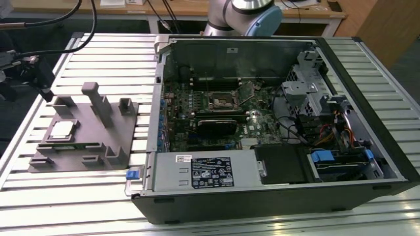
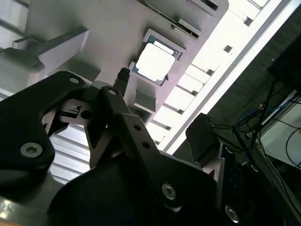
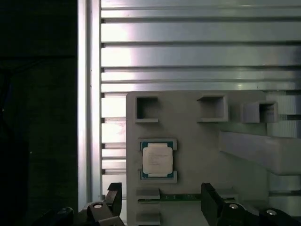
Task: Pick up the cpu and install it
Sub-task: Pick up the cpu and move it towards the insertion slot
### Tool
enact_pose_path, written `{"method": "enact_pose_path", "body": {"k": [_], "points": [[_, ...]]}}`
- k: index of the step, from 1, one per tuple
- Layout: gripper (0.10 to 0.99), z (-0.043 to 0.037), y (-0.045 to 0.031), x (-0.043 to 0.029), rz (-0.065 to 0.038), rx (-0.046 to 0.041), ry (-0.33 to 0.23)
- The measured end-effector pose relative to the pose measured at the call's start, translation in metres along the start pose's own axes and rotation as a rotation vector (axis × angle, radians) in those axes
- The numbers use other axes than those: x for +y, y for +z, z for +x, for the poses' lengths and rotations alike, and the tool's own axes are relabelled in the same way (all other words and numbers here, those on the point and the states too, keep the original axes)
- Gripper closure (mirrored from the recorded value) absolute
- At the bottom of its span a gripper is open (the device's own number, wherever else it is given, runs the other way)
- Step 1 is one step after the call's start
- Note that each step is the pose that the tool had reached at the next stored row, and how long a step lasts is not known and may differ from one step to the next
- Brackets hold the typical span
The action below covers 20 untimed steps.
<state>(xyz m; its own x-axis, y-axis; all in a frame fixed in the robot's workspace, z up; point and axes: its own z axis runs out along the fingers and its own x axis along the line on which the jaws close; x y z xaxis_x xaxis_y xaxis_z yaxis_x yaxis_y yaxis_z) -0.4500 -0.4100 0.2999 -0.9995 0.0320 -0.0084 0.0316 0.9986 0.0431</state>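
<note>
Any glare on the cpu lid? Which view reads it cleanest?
Second wrist view: the cpu is blown out white, as are the table slats. First wrist view: cpu evenly lit, edges clear, the cleanest. Exterior view: cpu bright, little surface detail.

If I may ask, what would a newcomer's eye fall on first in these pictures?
The large black computer case, lying open on the slatted metal table, draws the eye first, its green motherboard exposed. On the exterior view's left sits a grey plastic fixture holding the small square silvery-topped cpu. In the first wrist view the arm's black jaws stand apart near it, holding nothing.
</note>
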Motion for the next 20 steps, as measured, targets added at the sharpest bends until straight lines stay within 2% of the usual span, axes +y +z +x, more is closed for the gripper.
{"method": "enact_pose_path", "body": {"k": [20], "points": [[0.322, -0.0011, 0.0353, -0.0016, 0.0, -0.0001, 0.001]]}}
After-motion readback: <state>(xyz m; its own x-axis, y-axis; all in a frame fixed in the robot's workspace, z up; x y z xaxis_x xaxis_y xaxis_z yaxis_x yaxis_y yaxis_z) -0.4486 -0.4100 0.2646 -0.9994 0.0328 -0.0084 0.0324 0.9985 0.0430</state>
